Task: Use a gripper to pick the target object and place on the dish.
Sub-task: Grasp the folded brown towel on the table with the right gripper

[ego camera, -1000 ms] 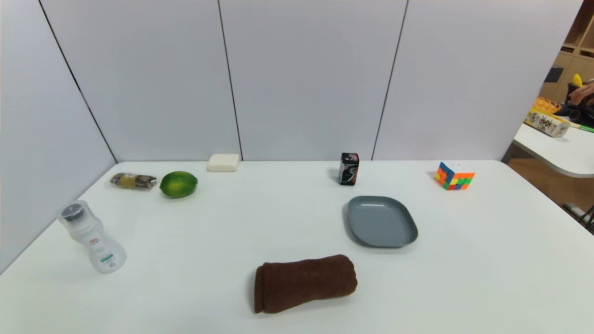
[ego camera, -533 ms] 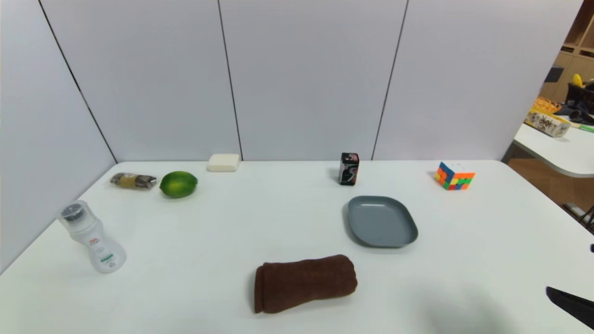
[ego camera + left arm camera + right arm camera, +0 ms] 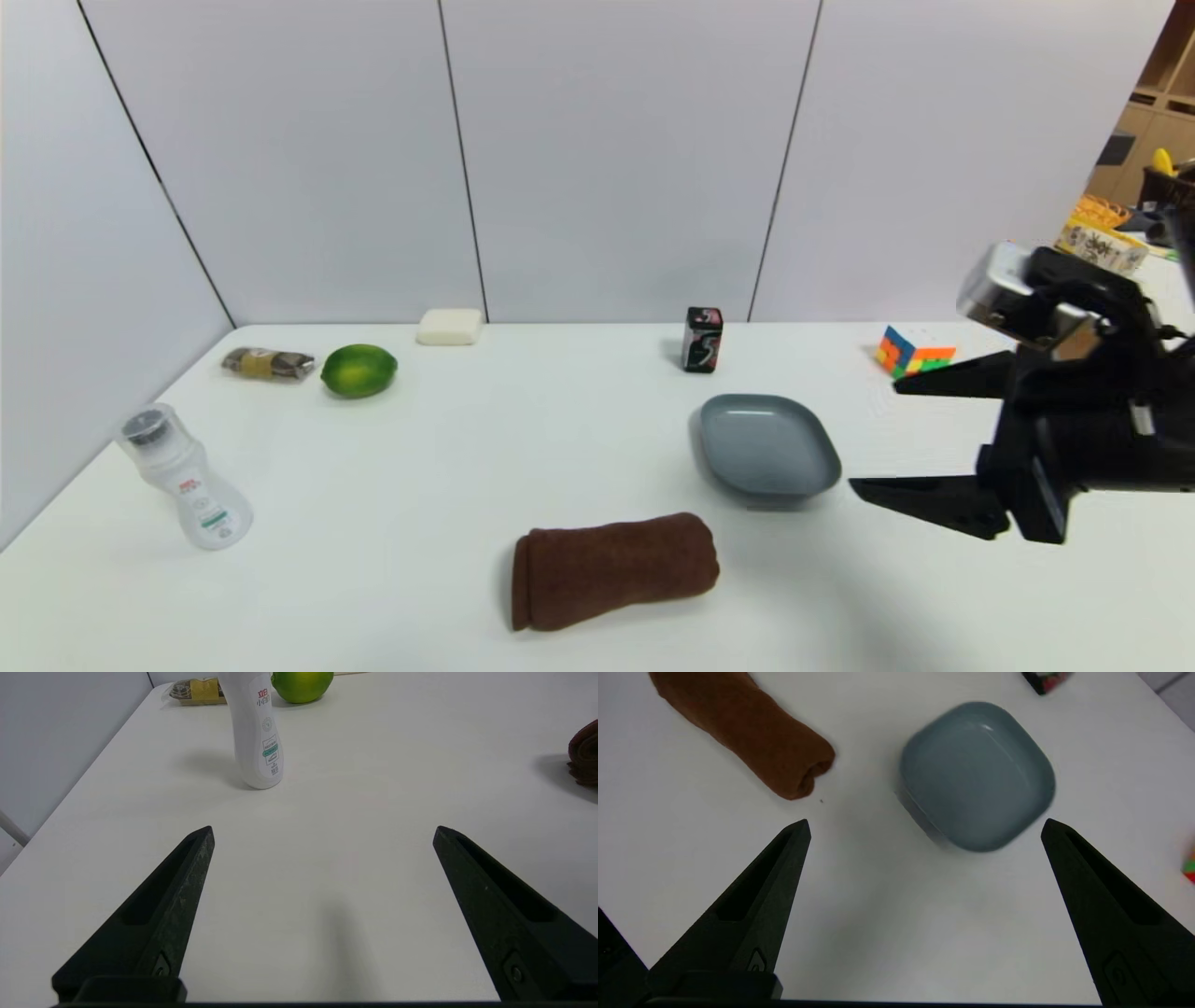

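Since half a second ago, the right end effector (image 3: 873, 437) has swung in from the right edge and now hangs above the tabletop (image 3: 467, 448), just right of the dish.

At far left stands a white bottle (image 3: 183, 477), with a lime (image 3: 358, 370) behind it. The left end effector (image 3: 322, 833) sits low near that bottle, fingers spread wide, holding nothing. The brown rolled towel (image 3: 611, 567) lies near the front centre, apart from the grey-blue dish (image 3: 767, 445) behind and to its right. The right end effector's fingers gape wide, empty.
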You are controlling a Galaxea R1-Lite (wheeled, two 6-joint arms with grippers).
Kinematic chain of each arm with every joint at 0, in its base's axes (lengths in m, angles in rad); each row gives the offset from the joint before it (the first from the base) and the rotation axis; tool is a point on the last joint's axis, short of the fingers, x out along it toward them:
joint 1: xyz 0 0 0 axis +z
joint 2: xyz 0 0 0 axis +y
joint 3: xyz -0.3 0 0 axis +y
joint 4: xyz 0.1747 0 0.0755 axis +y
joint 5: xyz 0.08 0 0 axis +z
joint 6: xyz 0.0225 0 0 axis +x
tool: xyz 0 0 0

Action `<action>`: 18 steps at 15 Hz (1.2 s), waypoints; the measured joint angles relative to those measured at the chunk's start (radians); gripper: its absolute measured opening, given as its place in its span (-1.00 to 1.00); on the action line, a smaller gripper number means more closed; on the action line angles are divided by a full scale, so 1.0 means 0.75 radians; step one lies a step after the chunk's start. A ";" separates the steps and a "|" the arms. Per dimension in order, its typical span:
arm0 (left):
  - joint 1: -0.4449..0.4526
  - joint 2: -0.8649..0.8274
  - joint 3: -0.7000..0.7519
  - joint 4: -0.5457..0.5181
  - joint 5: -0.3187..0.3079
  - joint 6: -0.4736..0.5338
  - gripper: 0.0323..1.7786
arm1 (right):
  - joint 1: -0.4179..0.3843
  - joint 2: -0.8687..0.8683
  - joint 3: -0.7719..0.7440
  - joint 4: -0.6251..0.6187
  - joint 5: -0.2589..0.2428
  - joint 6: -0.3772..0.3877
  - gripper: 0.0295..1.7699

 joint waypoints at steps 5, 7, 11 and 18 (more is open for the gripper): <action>0.000 0.001 0.000 0.000 0.000 0.000 0.90 | 0.115 0.275 -0.130 -0.017 0.247 -0.208 0.93; 0.000 0.000 0.000 0.000 0.000 -0.001 0.90 | 0.152 0.357 -0.161 -0.018 0.260 -0.308 0.93; 0.000 0.000 0.000 -0.001 -0.001 0.000 0.90 | 0.268 0.473 -0.197 -0.038 0.349 -0.344 0.93; 0.000 0.000 0.000 -0.001 0.000 -0.001 0.90 | 0.380 0.639 -0.304 -0.085 0.355 -0.367 0.93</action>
